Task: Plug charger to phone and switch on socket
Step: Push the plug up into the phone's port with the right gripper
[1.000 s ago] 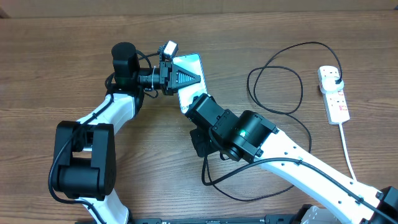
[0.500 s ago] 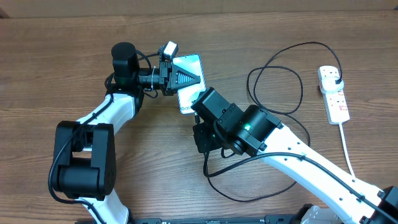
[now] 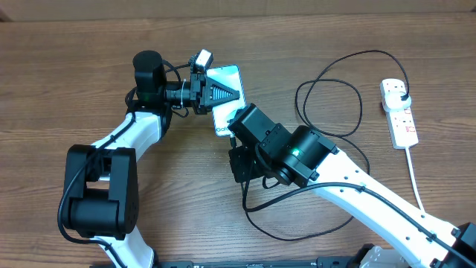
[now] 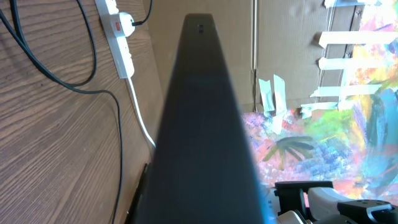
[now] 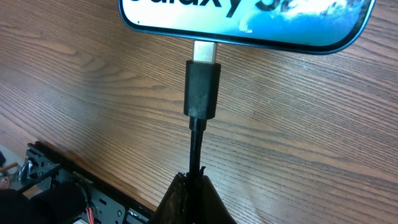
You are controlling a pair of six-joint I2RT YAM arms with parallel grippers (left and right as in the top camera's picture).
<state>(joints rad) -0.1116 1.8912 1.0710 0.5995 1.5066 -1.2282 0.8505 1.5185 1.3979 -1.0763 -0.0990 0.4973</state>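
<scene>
**A:** Where is the phone?

**B:** The phone [image 3: 227, 76] is held face up above the table [image 3: 67, 45], its pale blue screen glowing, between the two arms.

**A:** And what is the left claw doing?

**B:** The left claw [image 3: 236, 93] is reaching across the middle of the phone with its two fingers pressed together into one dark wedge, gripping the phone.

**A:** And the right one?

**B:** The right claw [image 5: 189, 186] is pinching the charger [image 5: 201, 90] tight on the thin cable, just behind the connector. The connector's silver tip is touching the phone's lower edge, right under the "Galaxy" lettering (how deep it is sitting, the wrist view is not showing).

**A:** Where is the rest of the cable running?

**B:** It is looping loosely over the table to the right, and its white plug is sitting in the end outlet of the socket [image 3: 399, 113]. The socket is lying well apart from the phone, near the right edge, with its white cord trailing toward the front.
</scene>
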